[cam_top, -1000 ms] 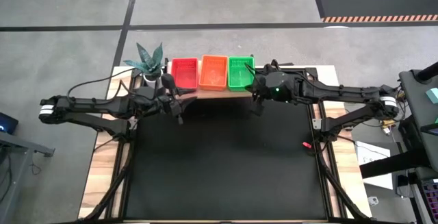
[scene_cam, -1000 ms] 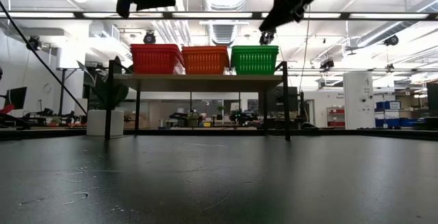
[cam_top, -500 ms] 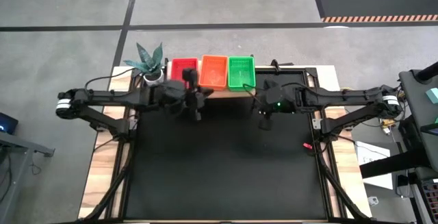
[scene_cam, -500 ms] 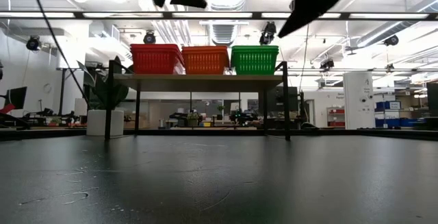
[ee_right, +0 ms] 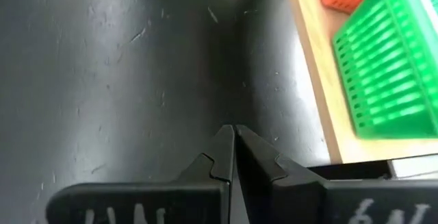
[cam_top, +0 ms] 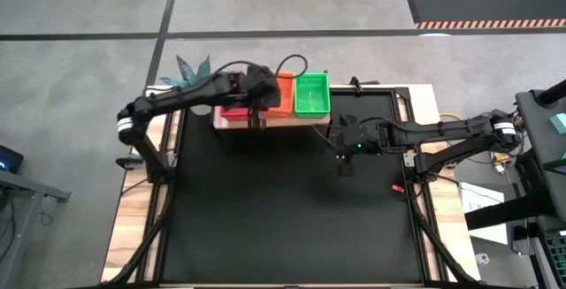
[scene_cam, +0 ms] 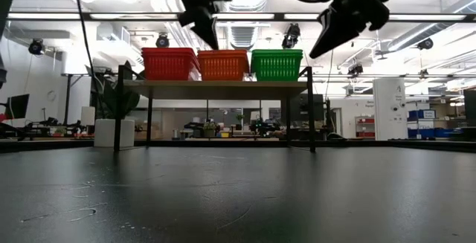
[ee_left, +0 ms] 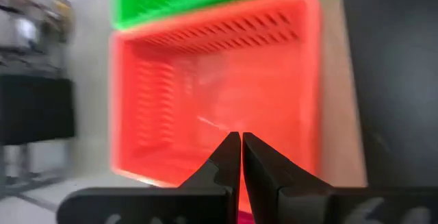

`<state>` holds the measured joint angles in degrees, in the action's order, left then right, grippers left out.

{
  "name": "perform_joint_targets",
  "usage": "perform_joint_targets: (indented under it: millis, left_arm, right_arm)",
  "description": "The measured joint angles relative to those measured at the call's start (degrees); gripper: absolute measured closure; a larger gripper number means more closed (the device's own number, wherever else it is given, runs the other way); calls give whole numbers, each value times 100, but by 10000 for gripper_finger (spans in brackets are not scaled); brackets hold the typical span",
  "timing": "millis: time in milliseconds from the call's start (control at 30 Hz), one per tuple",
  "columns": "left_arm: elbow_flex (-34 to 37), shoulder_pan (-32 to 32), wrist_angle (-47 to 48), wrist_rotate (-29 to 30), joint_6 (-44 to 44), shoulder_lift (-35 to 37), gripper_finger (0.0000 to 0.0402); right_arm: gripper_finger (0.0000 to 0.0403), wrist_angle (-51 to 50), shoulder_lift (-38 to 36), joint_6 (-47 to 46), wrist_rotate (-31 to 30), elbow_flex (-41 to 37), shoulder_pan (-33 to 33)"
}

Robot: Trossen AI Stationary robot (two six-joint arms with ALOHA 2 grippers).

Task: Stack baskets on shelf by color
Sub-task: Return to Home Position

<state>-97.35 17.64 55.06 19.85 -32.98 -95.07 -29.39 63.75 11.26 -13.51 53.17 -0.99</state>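
Three stacks of mesh baskets stand side by side on the wood shelf (cam_top: 265,122) at the table's far edge: red (cam_top: 232,110), orange (cam_top: 285,95) and green (cam_top: 311,95). In the low view they show as red (scene_cam: 169,63), orange (scene_cam: 223,65) and green (scene_cam: 277,64). My left gripper (cam_top: 262,105) is shut and empty. It points down above the orange stack (ee_left: 205,94), near its edge beside the red one. My right gripper (cam_top: 344,158) is shut and empty, above the black tabletop on the near side of the green stack (ee_right: 390,66).
A potted plant (cam_top: 187,75) stands at the shelf's left end, under my left arm. A small red thing (cam_top: 397,186) lies at the table's right edge. The black tabletop (cam_top: 292,227) stretches toward the near edge.
My left gripper has swung from the table's left side toward the right and far edge, over the shelf, and has tipped to point down over the red and orange stacks. My right gripper has drawn back from the green stack toward the near edge. The baskets have stayed put.
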Motion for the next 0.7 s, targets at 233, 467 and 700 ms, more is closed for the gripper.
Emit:
perform_joint_targets:
  millis: [233,467,700]
  left_arm:
    - [-89,-10,550,-178,414,-209,401]
    - [-114,-32,542,-645,764,-195,402]
    - [-67,-124,547,-867,869,-192,402]
  right_arm:
    - [394,15,0,140,-1,-75,0]
    - [394,15,-2,133,0,-75,-2]
    - [394,104,-2,73,-1,-77,-2]
